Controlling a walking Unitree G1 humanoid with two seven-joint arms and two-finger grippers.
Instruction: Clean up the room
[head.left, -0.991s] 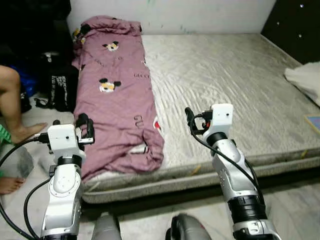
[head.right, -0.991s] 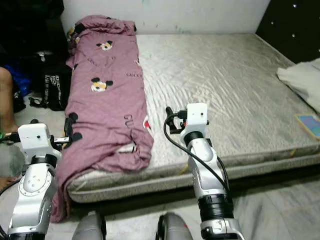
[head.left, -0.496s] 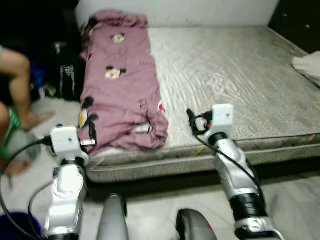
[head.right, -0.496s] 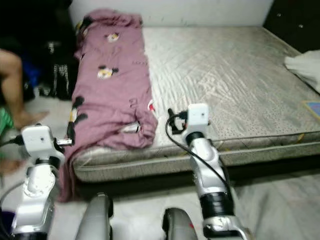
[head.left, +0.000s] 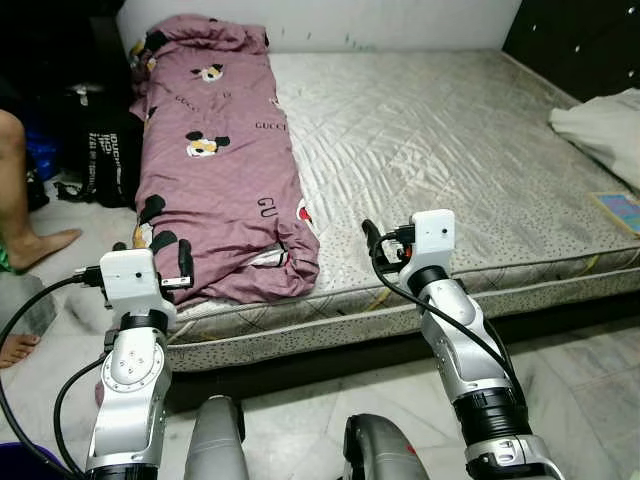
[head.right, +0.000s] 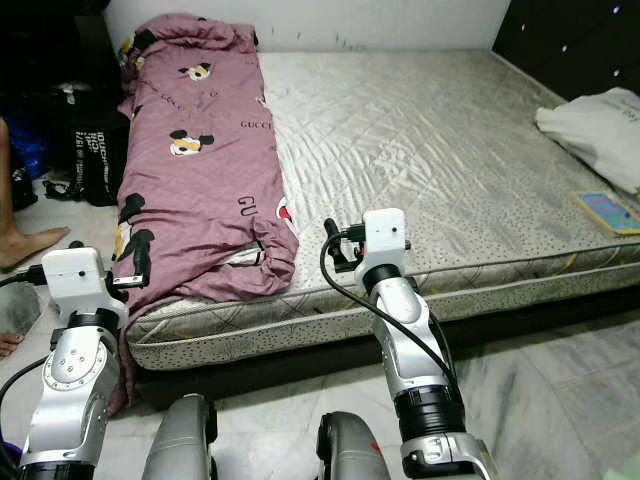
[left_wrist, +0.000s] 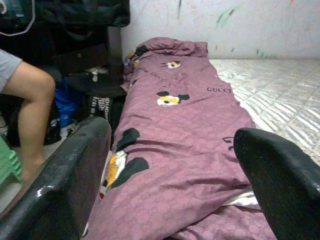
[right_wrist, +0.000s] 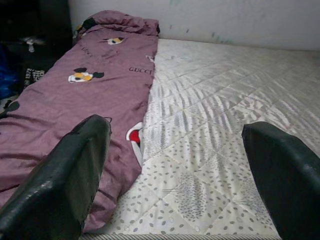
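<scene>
- Left gripper (head.left: 170, 262) hangs at 8 o'clock, fingers spread with nothing between them, just off the mattress (head.left: 450, 160) corner.
- Right gripper (head.left: 372, 243) sits at 3 o'clock over the mattress's near edge, fingers spread and empty.
- Purple blanket (head.left: 215, 160) lies lengthwise along the mattress's left side, from 7 to 11 o'clock.
- A person's leg (head.left: 22, 190) stands at 9 o'clock.
- White cloth (head.left: 598, 125) rests at 2 o'clock.

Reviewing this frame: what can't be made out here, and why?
- Person: a leg and feet in the left eye view; the rest is cut by the edge.
- Flat item on the mattress: too small to identify.
- Dark bags beside the purple blanket: in shadow, contents unclear.
- White bundle: cut by the right edge.
</scene>
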